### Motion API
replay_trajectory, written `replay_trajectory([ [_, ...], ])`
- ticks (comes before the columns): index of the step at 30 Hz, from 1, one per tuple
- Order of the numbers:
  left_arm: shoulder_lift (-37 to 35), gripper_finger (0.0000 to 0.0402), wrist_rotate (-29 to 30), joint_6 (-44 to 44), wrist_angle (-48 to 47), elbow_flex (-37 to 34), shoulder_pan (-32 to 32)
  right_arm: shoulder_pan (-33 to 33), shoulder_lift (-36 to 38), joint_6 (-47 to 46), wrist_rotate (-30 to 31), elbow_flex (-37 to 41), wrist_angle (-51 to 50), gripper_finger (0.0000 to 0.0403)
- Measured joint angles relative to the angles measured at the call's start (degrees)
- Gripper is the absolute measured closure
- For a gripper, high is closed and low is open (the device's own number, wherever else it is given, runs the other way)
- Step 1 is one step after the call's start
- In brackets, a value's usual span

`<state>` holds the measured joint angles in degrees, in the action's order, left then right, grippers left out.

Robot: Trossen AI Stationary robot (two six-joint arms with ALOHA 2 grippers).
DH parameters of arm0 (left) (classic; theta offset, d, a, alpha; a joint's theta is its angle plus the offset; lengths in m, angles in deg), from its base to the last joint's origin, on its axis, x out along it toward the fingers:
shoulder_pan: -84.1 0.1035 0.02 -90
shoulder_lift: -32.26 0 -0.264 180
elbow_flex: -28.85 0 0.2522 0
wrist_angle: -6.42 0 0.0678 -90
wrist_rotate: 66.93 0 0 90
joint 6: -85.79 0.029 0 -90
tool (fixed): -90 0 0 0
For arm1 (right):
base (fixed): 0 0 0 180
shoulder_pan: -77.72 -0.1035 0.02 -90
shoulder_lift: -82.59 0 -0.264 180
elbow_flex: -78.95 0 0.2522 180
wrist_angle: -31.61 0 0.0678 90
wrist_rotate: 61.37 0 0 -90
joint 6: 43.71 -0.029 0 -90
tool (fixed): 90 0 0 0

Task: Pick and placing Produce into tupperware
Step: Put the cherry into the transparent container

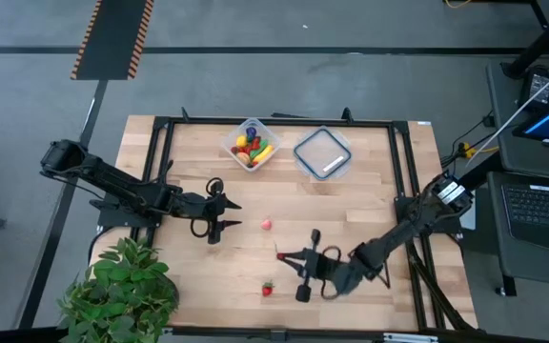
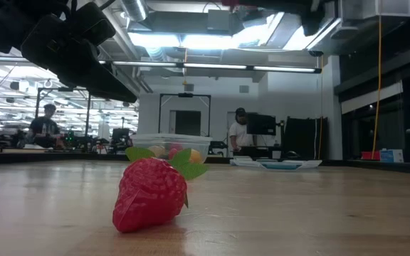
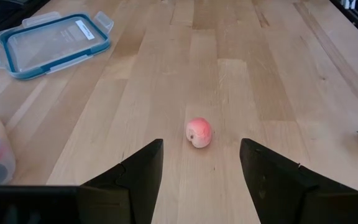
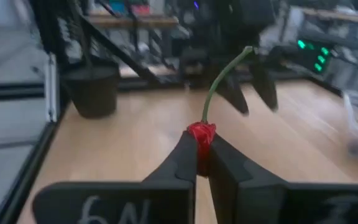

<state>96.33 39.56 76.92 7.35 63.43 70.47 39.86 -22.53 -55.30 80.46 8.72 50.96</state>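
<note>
The clear tupperware tub (image 1: 250,144) stands at the table's far middle with several coloured produce pieces inside; it also shows in the low view (image 2: 169,145). A pink round piece (image 1: 266,225) lies on the wood just ahead of my open, empty left gripper (image 1: 229,214); in the left wrist view it lies (image 3: 199,132) beyond the gap between the fingers. My right gripper (image 1: 282,255) is shut on a small red cherry with a green stem (image 4: 202,132). A red strawberry with green leaves (image 1: 268,288) lies near the front edge, large in the low view (image 2: 151,193). My right gripper pinches the cherry's red body (image 4: 202,138) between its two fingertips, only at their free ends. The fingers point toward the table's left. The green stem (image 4: 224,78) sticks up and away from the fingers. No part of the cherry shows resting on the table.
The flat lid with the blue rim and white label (image 1: 322,152) lies right of the tub, also in the left wrist view (image 3: 53,42). A potted green plant (image 1: 122,286) stands at the near left corner. A black frame runs around the tabletop. People stand in the room behind.
</note>
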Motion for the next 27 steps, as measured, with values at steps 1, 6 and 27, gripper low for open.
replay_trajectory([
  [1,0.0,0.0195,0.0,0.0,-0.1,0.0,0.0,1.0,0.0,2.3,-1.8,1.2,4.1,0.0381],
  [6,0.0,0.0195,0.0,0.0,-0.4,0.0,0.0,5.1,0.0,7.5,-7.1,6.2,15.2,0.0381],
  [27,0.0,0.0195,0.0,0.4,-2.5,0.0,0.0,26.0,0.0,14.4,-40.6,9.3,21.8,0.0381],
])
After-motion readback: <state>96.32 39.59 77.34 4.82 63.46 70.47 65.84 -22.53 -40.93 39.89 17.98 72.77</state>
